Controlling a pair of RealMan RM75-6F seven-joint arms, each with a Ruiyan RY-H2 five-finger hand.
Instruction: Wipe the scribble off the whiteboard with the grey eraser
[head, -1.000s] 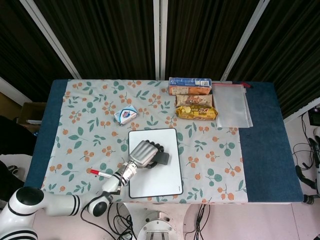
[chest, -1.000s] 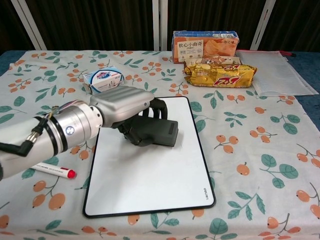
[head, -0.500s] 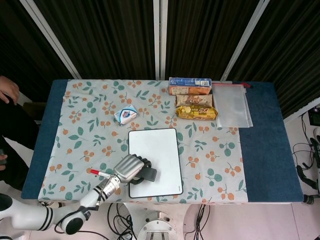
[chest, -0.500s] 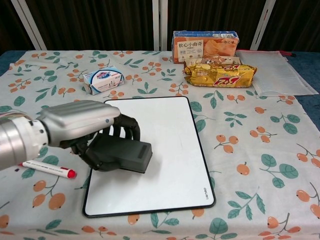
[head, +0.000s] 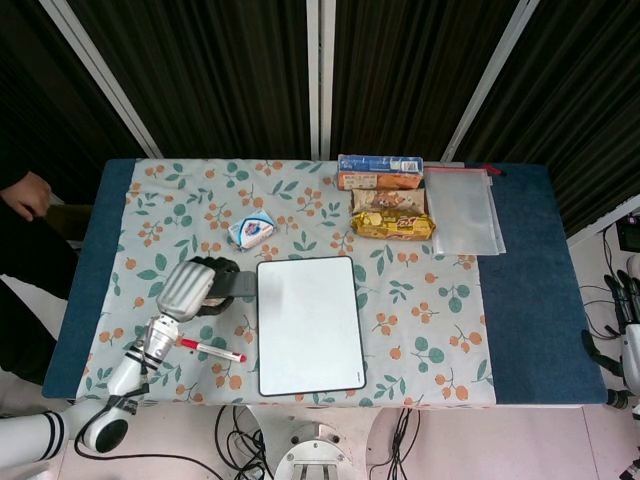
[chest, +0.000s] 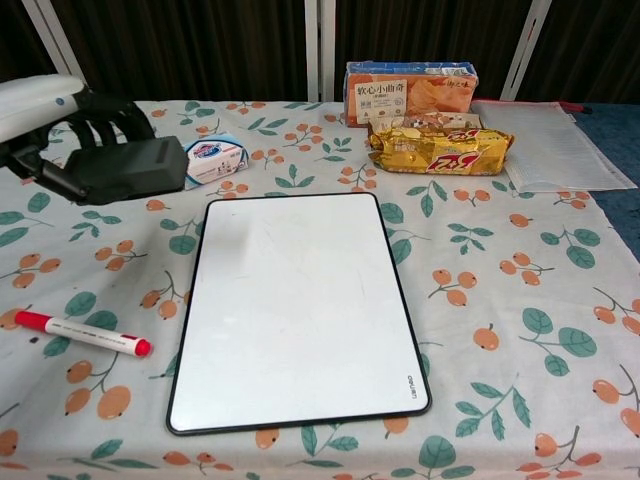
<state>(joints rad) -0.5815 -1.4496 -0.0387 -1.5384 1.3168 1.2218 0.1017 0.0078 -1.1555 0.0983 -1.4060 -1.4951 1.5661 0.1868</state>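
Note:
The whiteboard (head: 308, 322) (chest: 295, 305) lies flat in the middle of the floral cloth, its white surface showing no scribble. My left hand (head: 190, 289) (chest: 40, 115) is off the board to its left, raised above the cloth, and grips the grey eraser (head: 235, 285) (chest: 130, 165), which sticks out toward the board's upper left corner. My right hand is not visible in either view.
A red-capped marker (head: 212, 349) (chest: 82, 335) lies left of the board. A small blue-white packet (head: 252, 229) (chest: 210, 158) sits just behind the eraser. Snack boxes (head: 379, 172) (chest: 410, 92), a yellow snack bag (head: 393, 224) (chest: 440, 148) and a clear pouch (head: 462, 210) lie at the back right.
My left hand swept the eraser down the board, then lifted it off to the left, beyond the board's edge.

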